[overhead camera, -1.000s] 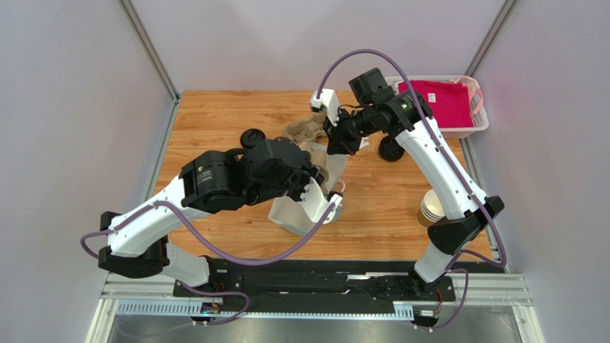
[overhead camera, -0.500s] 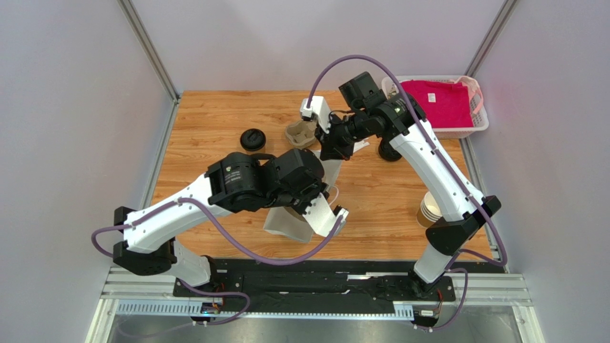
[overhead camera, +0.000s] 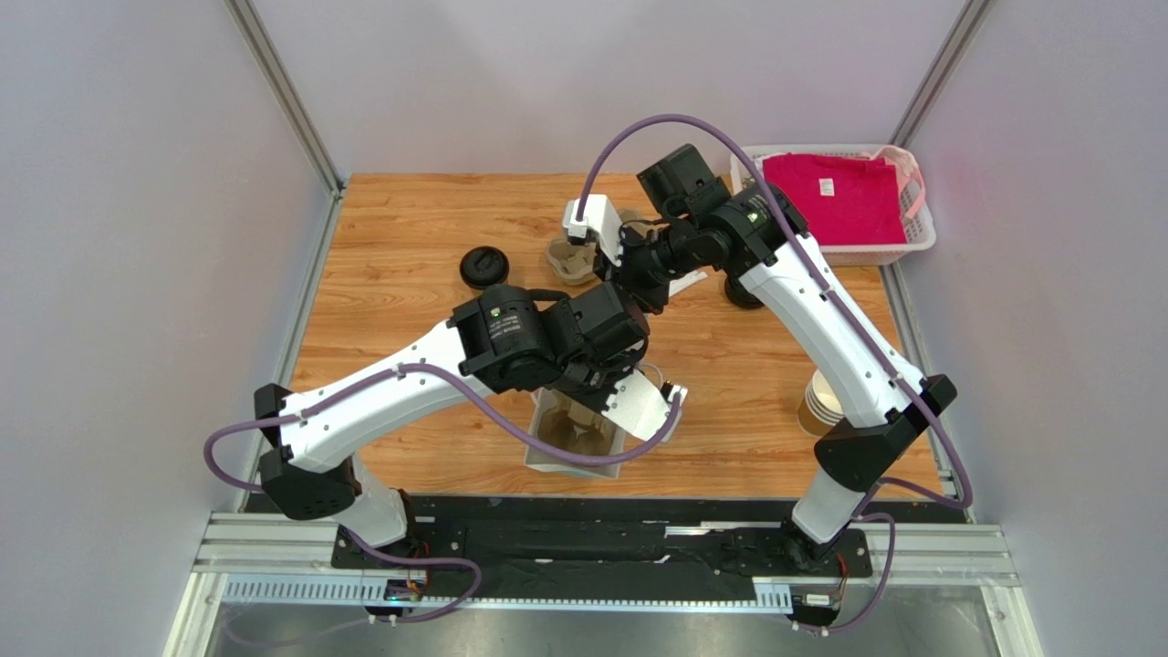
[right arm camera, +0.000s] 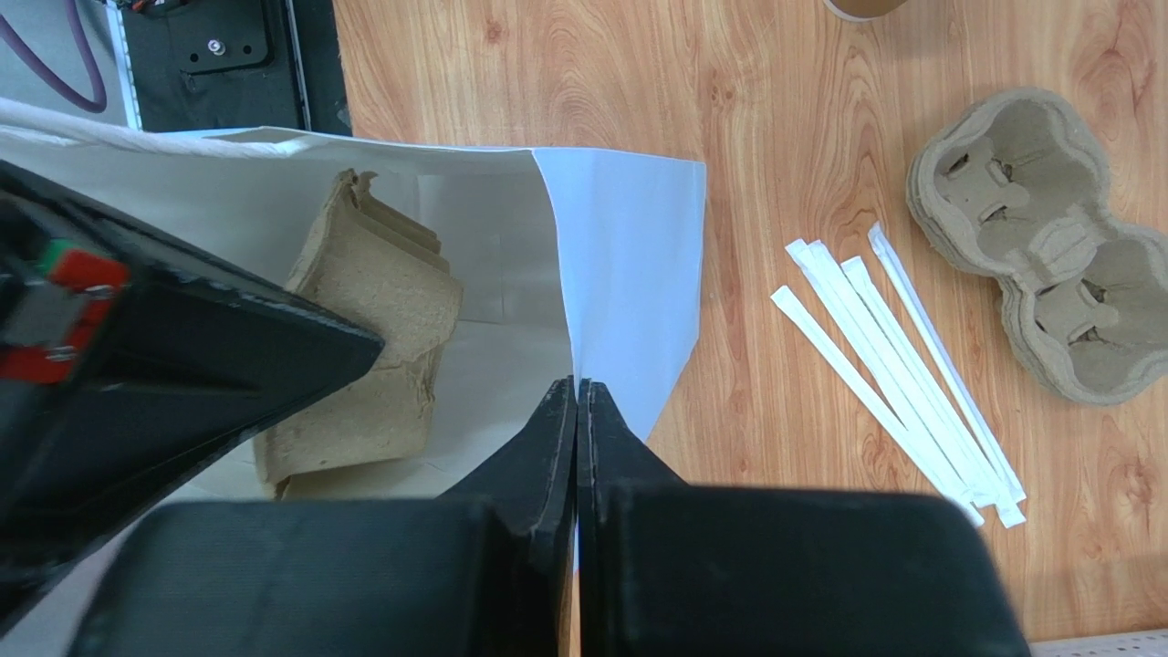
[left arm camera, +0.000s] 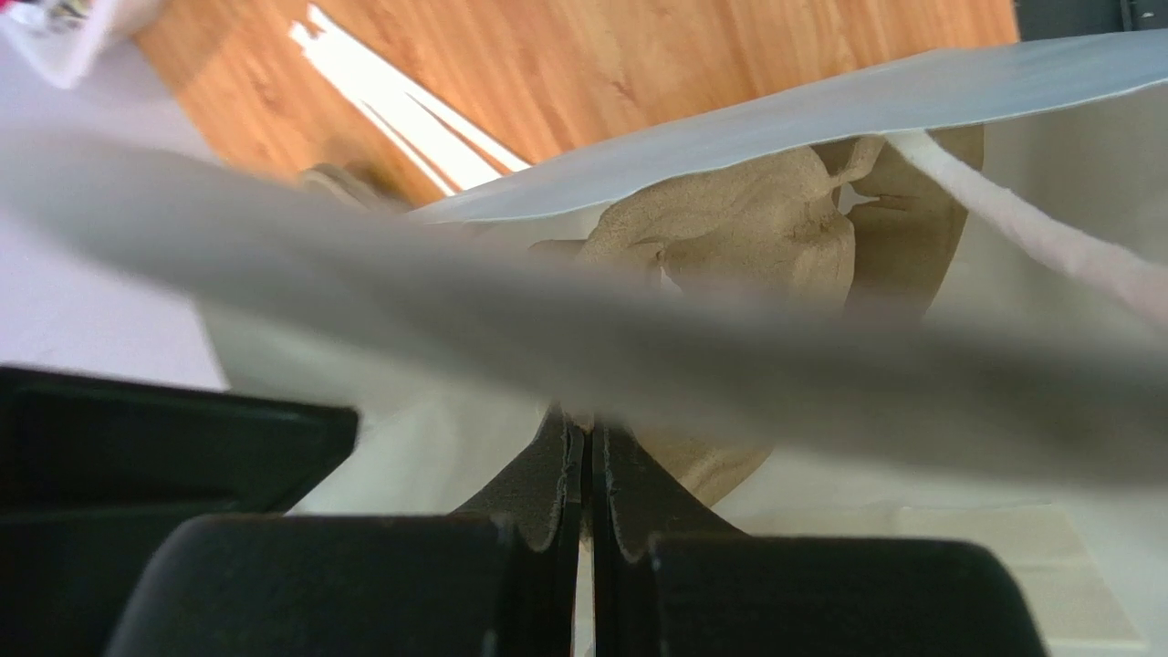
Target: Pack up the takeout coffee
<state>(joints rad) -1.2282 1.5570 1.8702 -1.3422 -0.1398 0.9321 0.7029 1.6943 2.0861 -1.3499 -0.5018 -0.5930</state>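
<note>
1. the takeout coffee (overhead camera: 484,264) stands upright on the table, so its long axis is vertical. its black lid faces up toward the top camera, and the brown wall hardly shows from above.
2. the coffee sits outside the white paper bag (right arm camera: 624,274), beyond it on the left arm's side and well apart from it.
3. neither pincer touches the coffee; both are at the bag, well apart from the cup.
4. the left gripper (left arm camera: 590,472) has its fingers pressed together, pinching a pulp cup carrier (right arm camera: 370,356) inside the bag.
5. the right gripper (right arm camera: 576,411) is also pressed together, pinching the bag's rim, at a corner fold.
6. the left arm reaches forward from its base and bends across above the bag's open mouth. the right arm rises from its base to an elbow beyond the bag, then folds back with its wrist tilted down at the bag.
7. on the wood beside the bag lie white wrapped straws (right arm camera: 891,370), with a second pulp carrier (right arm camera: 1042,247) past them.
</note>
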